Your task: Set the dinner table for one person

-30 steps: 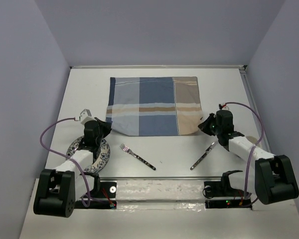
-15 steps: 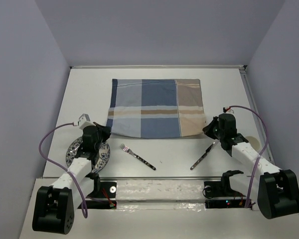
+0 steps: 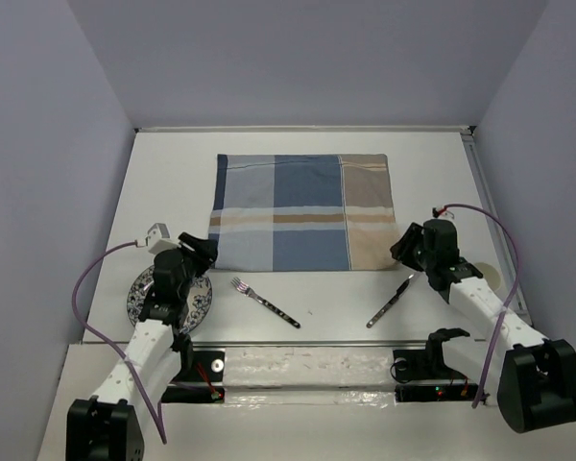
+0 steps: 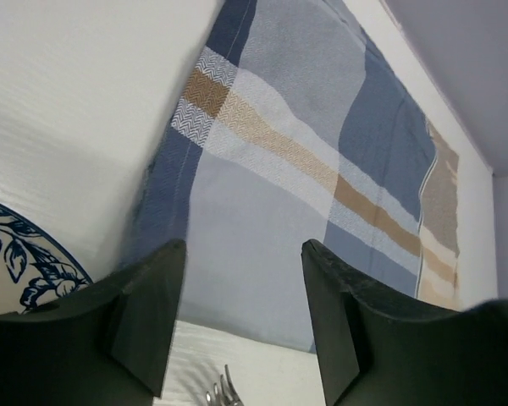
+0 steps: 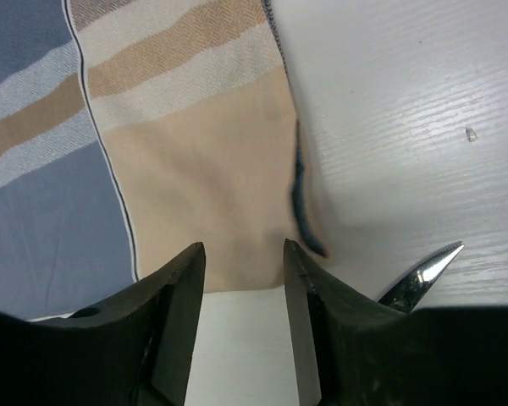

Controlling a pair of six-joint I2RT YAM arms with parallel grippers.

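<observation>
On the white dinner table (image 3: pixel 168 173) a blue-and-tan plaid cloth (image 3: pixel 302 211) lies flat. My left gripper (image 3: pixel 204 252) hovers at its near left corner, open and empty; in the left wrist view the left gripper (image 4: pixel 241 249) frames the cloth (image 4: pixel 305 169) with nothing between the fingers. Open as well, my right gripper (image 3: pixel 400 248) sits at the near right corner, and the right wrist view shows the right gripper (image 5: pixel 243 248) just above the cloth's (image 5: pixel 195 169) edge. A blue-patterned plate (image 3: pixel 200 300) lies partly under the left arm. A fork (image 3: pixel 264 301) and a knife (image 3: pixel 392 300) lie near the front.
A thin metal rail (image 3: pixel 485 192) runs along the table's right edge. A pale round object (image 3: pixel 487 275) sits partly hidden behind the right arm. Walls close in the table on three sides. The plate's rim (image 4: pixel 25 254), fork tines (image 4: pixel 216 393) and knife tip (image 5: pixel 423 275) show in the wrist views.
Both grippers have opened and let go of the cloth's near corners. The cloth now lies flatter and slightly nearer, and the left arm has drawn back a little.
</observation>
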